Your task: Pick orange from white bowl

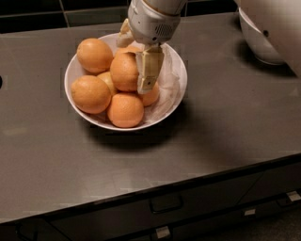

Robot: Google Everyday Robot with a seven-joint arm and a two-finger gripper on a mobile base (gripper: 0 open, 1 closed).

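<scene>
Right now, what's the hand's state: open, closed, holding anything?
Hand: down in the white bowl, right beside the middle orange; it is open, holding nothing.

dark grey countertop [225,141], dark tiled wall [28,9] behind, drawer fronts [94,221] with handles below

High oblique view, end effector [135,70] over white bowl [181,81]
</scene>
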